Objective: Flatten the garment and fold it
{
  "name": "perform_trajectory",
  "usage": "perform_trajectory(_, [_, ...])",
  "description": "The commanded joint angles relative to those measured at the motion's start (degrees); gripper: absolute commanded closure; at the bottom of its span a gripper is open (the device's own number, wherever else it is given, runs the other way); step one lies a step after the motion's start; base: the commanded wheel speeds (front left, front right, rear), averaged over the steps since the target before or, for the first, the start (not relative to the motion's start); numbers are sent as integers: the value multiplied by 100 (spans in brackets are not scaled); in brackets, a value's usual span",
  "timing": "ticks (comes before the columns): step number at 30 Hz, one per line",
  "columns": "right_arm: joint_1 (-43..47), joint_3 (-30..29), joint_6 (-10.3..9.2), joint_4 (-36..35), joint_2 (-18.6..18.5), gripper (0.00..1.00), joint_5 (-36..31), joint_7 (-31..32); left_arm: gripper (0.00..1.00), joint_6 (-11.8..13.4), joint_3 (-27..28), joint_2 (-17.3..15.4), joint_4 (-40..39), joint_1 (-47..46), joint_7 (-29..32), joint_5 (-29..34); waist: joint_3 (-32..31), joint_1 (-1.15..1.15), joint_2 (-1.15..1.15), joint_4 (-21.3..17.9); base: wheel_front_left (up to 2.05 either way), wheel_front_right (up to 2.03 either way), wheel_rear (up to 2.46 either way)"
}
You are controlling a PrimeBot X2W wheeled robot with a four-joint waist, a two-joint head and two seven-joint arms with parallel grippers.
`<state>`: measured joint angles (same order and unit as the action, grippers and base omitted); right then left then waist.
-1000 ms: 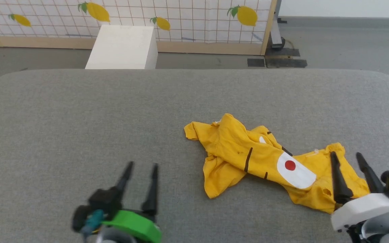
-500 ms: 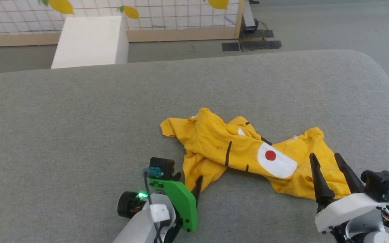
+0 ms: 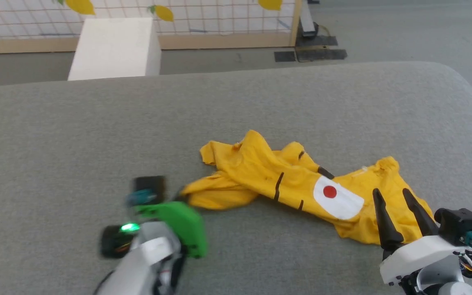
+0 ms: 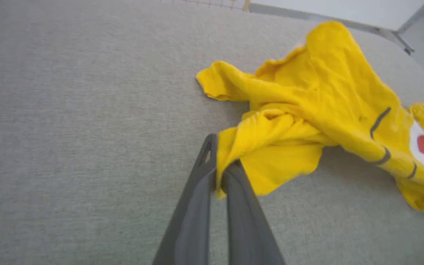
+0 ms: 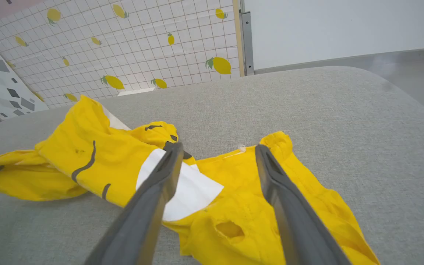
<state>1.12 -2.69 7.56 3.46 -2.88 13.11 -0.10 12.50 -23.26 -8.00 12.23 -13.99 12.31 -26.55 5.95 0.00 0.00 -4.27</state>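
The yellow T-shirt [image 3: 285,184] lies crumpled on the grey cushion, its white patch with a red dot facing up. My left gripper [image 4: 219,167] is shut on a bunched edge of the garment [image 4: 307,121], at the shirt's left end in the head view, where the left gripper [image 3: 180,196] is blurred. My right gripper [image 3: 389,191] stands open over the shirt's right end, fingers spread above the cloth [image 5: 234,191] without touching it that I can tell. A small hole shows in the fabric between the right fingers.
The grey cushion surface [image 3: 96,135] stretches wide to the left and back. Beyond its far edge stand a white box [image 3: 113,49] and a grid wall with lemon pictures [image 3: 203,12]. The cushion's rounded right corner [image 3: 465,94] drops to the floor.
My left gripper has closed on the shirt's lower left flap and dragged it leftward, stretching that end out. The right gripper has stayed open over the right end. The camera shifted earlier.
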Motion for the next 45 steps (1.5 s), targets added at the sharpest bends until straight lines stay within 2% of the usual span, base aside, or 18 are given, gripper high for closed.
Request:
perform_trajectory(1, [-33,17,-8,-7,0,0,21,-45,100,159,203,-178,-196,258,-146,-39,-126,0,0,171,0,0,0])
perform_trajectory(7, [52,-2,-8,-27,1,0,-15,16,100,780,1113,-749,-1000,1247,-401,-173,-212,0,0,470,0,0,0])
perform_trajectory(10, [75,21,-8,-26,1,0,-44,75,100,805,1271,-889,-1098,1645,-275,-329,-230,0,0,607,0,0,0])
perform_trajectory(11, [76,49,-8,-27,1,0,-58,105,8,773,1310,-889,-1095,1759,-257,-421,-237,0,0,651,0,0,0])
perform_trajectory(12, [76,72,-8,-30,1,0,-78,128,0,709,1303,-878,-1088,1831,-235,-498,-247,0,0,690,0,0,0])
perform_trajectory(14, [52,151,-8,-51,1,0,-114,166,0,581,1298,-827,-1076,1955,-259,-647,-255,0,0,771,0,0,0])
perform_trajectory(15, [-45,424,-8,-76,1,0,-186,227,0,435,1330,-714,-1038,2088,-479,-798,-263,0,0,928,0,0,0])
perform_trajectory(18, [-198,856,-8,-105,1,0,-261,309,0,395,1353,-681,-986,2113,-891,-687,-243,0,0,1127,0,0,0])
perform_trajectory(23, [-620,1863,-8,32,1,0,-340,648,0,223,1435,-502,-926,1883,-2271,-372,-99,0,0,1535,0,0,0])
perform_trajectory(25, [-829,2242,-8,172,1,0,-338,858,0,117,1437,-405,-867,1746,-2564,-269,-23,0,0,1676,0,0,0])
perform_trajectory(28, [-1195,2806,-8,500,1,0,-314,1381,0,-80,1453,-253,-820,1522,-2711,-38,75,0,0,1854,0,0,0])
perform_trajectory(32, [-1696,3235,-8,862,1,0,-131,1868,0,-381,1593,49,-1019,1309,-2727,379,180,0,0,2042,0,0,0])
perform_trajectory(36, [-2202,3390,-8,1266,1,0,-63,2253,0,-650,1714,312,-1059,1261,-2729,659,270,0,0,2187,0,0,0])
perform_trajectory(41, [-2707,3598,-8,1807,1,0,-69,2755,0,-883,1749,466,-938,1198,-2730,779,341,0,0,2370,0,0,0])
perform_trajectory(42, [-2803,3656,-8,1903,1,50,-71,2849,0,-920,1747,481,-904,1185,-2730,783,350,0,0,2396,0,0,0])
perform_trajectory(44, [-2958,3717,-8,2020,1,100,-12,2971,0,-971,1747,498,-854,1161,-2730,796,367,0,0,2429,0,0,0])
perform_trajectory(45, [-3014,3702,-8,2018,1,100,11,2956,0,-980,1751,502,-841,1152,-2730,805,372,0,0,2434,0,0,0])
